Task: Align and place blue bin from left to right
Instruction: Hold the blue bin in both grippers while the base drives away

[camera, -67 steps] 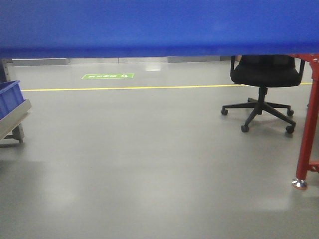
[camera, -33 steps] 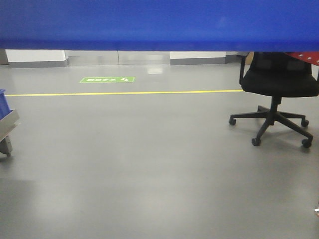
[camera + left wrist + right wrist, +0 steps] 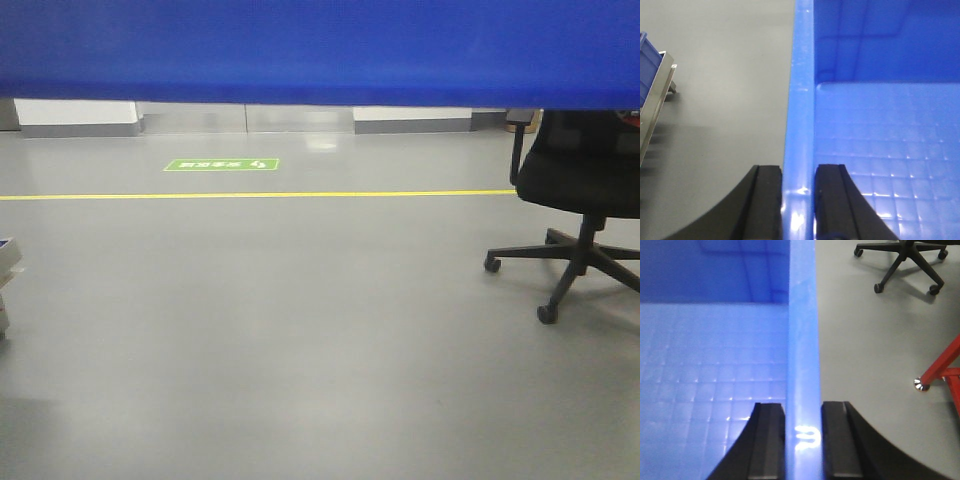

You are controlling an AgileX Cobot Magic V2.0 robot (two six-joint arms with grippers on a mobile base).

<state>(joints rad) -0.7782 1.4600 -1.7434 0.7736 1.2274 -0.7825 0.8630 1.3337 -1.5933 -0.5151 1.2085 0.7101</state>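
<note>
The blue bin (image 3: 320, 50) is held off the floor and fills the top of the front view as a wide blue band. In the left wrist view, my left gripper (image 3: 798, 170) is shut on the bin's left rim (image 3: 799, 100), one black finger outside the wall and one inside. My right gripper (image 3: 803, 407) is shut on the bin's right rim (image 3: 802, 315) in the same way. The gridded bin floor (image 3: 890, 150) shows between the walls, with nothing on it.
A black office chair (image 3: 585, 180) stands on the grey floor at the right, also in the right wrist view (image 3: 910, 260). A red frame leg (image 3: 940, 370) stands near it. A metal rack (image 3: 652, 95) holding a darker blue bin (image 3: 646, 65) is at the left. A yellow floor line (image 3: 260, 194) and a green floor sign (image 3: 221, 164) lie ahead.
In the front view the chair has slid right and the rack almost off the left edge; the red leg has left the view. The yellow line sits lower. Both grippers still hold the bin.
</note>
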